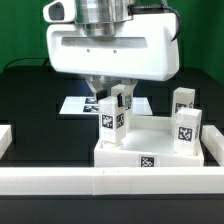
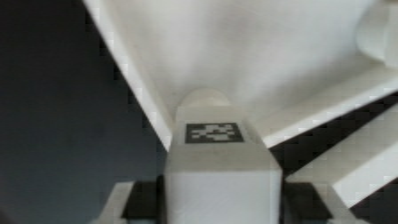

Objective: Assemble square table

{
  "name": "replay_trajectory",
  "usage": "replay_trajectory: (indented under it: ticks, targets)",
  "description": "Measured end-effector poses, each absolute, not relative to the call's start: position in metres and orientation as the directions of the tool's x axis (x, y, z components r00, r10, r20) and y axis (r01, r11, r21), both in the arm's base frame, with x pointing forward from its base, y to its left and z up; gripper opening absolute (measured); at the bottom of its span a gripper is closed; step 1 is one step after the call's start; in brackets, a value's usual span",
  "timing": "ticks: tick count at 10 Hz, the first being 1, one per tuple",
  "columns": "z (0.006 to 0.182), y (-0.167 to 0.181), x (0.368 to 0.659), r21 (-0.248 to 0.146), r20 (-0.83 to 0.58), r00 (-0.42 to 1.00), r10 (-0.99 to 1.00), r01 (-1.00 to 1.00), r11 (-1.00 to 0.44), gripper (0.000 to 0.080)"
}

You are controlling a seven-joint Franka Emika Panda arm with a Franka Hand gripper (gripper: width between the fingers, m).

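In the exterior view we see the end effector hanging straight down from the arm's large white housing, over the left part of the tabletop. Its two dark fingers stand on either side of the top of an upright leg, pinching it; the leg bears a black-and-white tag on its near face and stands at or just above the tabletop's left side, though we cannot tell whether its foot touches.

The tabletop lies on the black bench, tray-like with a raised rim and a small tag on its near wall, pushed against the long white border rail that runs along the near edge. Two more legs stand on the right: one at the tabletop's right rim, another just beyond it, farther away. The marker board lies flat on the bench behind the end effector.

In the wrist view the held leg fills the middle, its tag facing the camera, with the tabletop's pale surface beyond.
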State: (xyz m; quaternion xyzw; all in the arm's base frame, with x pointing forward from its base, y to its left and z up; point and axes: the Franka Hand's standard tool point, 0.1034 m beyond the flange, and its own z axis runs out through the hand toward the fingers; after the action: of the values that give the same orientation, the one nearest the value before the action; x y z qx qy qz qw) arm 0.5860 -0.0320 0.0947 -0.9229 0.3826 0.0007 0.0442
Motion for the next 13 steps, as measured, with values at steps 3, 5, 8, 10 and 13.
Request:
replay_trajectory:
  ticks: [3, 5, 8, 10, 13]
  targets:
    - [0.0943, -0.0291, 0.5893, -0.070, -0.057, 0.458, -0.887, -0.888, -0.454, 0.0284]
    - [0.0940, -0.0269, 0.5910, -0.059, -0.069, 0.355, -0.932, -0.934, -0.351, 0.0284]
    - [0.0940, -0.0283, 0.5916, -0.068, -0.059, 0.443, -0.894, -0.896, -0.439, 0.0453]
    - [0.0939, -0.0268, 0.5915, -0.068, -0.055, 0.482, -0.874, -0.875, -0.479, 0.0629]
    - [0.0939, -0.0276, 0.5915, -0.079, -0.036, 0.679, -0.734, -0.734, -0.675, 0.0646]
